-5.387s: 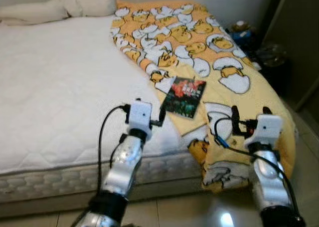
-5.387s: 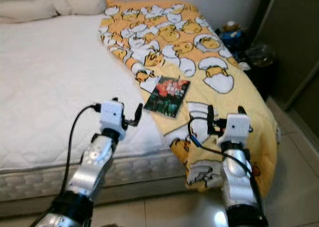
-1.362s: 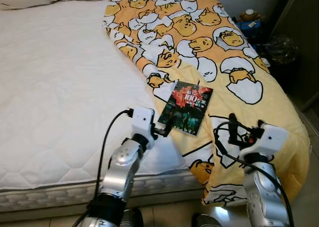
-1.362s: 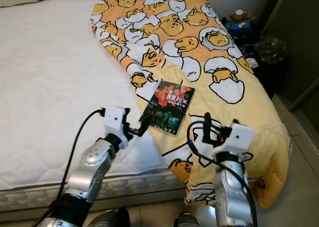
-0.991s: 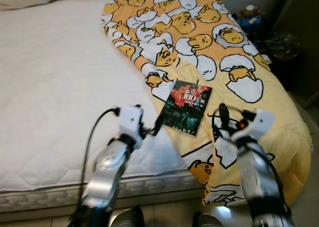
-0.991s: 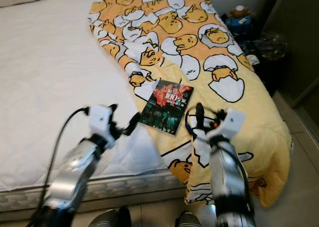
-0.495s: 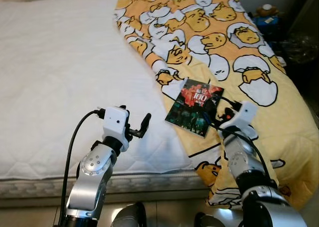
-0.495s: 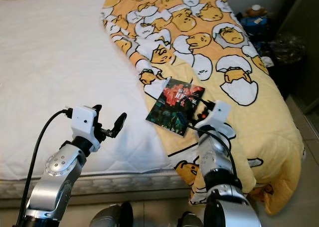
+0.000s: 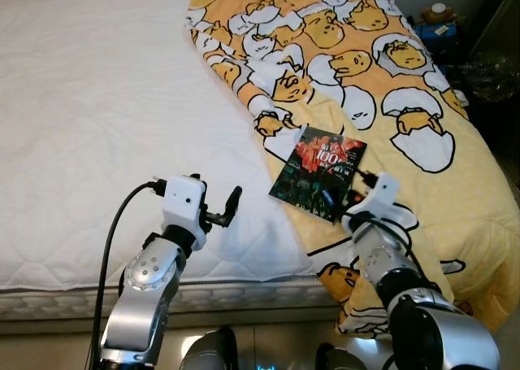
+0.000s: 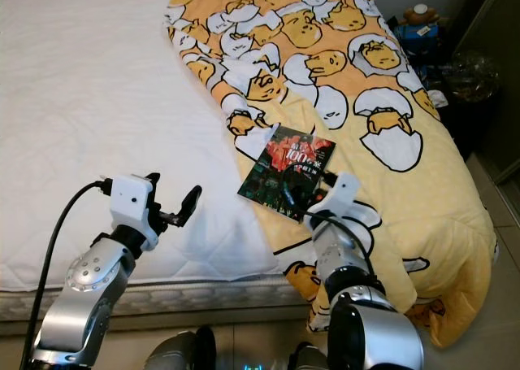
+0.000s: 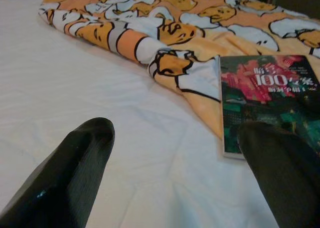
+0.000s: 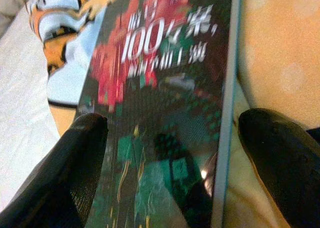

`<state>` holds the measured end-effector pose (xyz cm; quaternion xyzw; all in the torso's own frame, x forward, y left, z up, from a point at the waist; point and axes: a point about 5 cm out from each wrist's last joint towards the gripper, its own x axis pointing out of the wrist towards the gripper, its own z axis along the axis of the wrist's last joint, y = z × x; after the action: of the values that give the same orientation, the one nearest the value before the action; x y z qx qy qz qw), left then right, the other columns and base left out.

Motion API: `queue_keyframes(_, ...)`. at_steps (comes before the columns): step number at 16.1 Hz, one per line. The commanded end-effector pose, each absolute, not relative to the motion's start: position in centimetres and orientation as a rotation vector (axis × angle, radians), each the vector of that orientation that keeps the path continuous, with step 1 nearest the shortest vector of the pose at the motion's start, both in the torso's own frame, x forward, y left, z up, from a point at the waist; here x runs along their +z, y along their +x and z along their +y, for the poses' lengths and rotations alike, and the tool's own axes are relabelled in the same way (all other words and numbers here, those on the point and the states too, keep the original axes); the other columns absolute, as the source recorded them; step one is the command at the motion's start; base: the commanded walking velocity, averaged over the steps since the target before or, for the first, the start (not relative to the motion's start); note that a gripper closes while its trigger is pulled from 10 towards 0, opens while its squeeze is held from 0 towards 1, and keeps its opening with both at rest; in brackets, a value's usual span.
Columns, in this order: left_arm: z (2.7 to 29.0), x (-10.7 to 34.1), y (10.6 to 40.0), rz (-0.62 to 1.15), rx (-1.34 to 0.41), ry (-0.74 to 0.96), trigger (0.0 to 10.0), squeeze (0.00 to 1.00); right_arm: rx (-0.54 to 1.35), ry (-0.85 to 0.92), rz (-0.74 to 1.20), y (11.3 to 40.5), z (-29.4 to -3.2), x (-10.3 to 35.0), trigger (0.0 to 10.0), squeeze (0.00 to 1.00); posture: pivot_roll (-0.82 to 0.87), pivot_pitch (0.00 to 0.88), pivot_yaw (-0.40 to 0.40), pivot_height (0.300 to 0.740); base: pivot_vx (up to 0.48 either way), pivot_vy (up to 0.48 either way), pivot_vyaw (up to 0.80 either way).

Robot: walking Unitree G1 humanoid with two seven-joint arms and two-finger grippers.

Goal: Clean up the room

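A dark paperback book (image 9: 318, 173) with red and white lettering lies flat on the yellow egg-cartoon blanket (image 9: 349, 53), close to the blanket's edge on the white mattress (image 9: 97, 126). My right gripper (image 9: 331, 198) is open at the book's near end. In the right wrist view the book (image 12: 165, 87) lies between the two fingers (image 12: 80, 158), one over its left edge and the other over the blanket. My left gripper (image 9: 230, 210) hovers open above the mattress, left of the book (image 11: 270, 97), with nothing between its fingers (image 11: 75, 163).
The blanket drapes over the bed's right side and foot corner. Beside the bed at the far right stand a blue box with a bottle (image 9: 439, 24) and a clear plastic bag (image 9: 491, 65). Tiled floor (image 9: 268, 346) shows below the mattress edge.
My right gripper has reached forward from above the blanket to the book's near end. My left gripper has drawn away from the book's corner, to the left over the mattress. The head camera shifted.
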<state>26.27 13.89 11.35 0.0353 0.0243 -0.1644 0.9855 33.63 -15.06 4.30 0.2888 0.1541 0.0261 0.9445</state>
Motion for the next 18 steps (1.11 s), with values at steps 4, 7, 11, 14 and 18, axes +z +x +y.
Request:
queue_keyframes(4, 14.2, 11.7, 25.6, 0.054, -0.319, 0.09, 10.0, 0.0, 0.102, 0.52, 0.339, 33.7, -14.3, 4.2, 10.0, 0.0, 0.19, 0.213, 0.06, 0.74, 0.0, 0.0, 0.0)
queue_keyframes(7, 14.2, 11.9, 25.3, 0.054, -0.319, 0.094, 10.0, 0.0, 0.098, 0.452, 0.329, 33.9, -14.8, 4.5, 10.0, 0.0, 0.2, 0.224, 0.065, 0.74, 0.0, 0.0, 0.0)
queue_keyframes(11, 14.2, 12.2, 24.9, 0.051, -0.319, 0.099, 10.0, 0.0, 0.078, 0.322, 0.298, 34.5, -15.4, 5.3, 10.0, 0.0, 0.22, 0.237, 0.067, 0.74, 0.0, 0.0, 0.0)
queue_keyframes(14, 13.9, 12.4, 24.8, 0.047, -0.315, 0.098, 10.0, 0.0, 0.001, 0.441, 0.298, 34.4, -16.0, 5.1, 0.0, 0.0, 0.22, 0.238, 0.066, 0.74, 0.0, 0.0, 0.0)
queue_keyframes(18, 13.8, 12.6, 25.0, 0.041, -0.32, 0.106, 10.0, 0.0, 0.004, 0.592, 0.24, 35.1, -15.2, 6.2, 0.0, 0.0, 0.21, 0.239, 0.077, 0.74, 0.0, 0.0, 0.0)
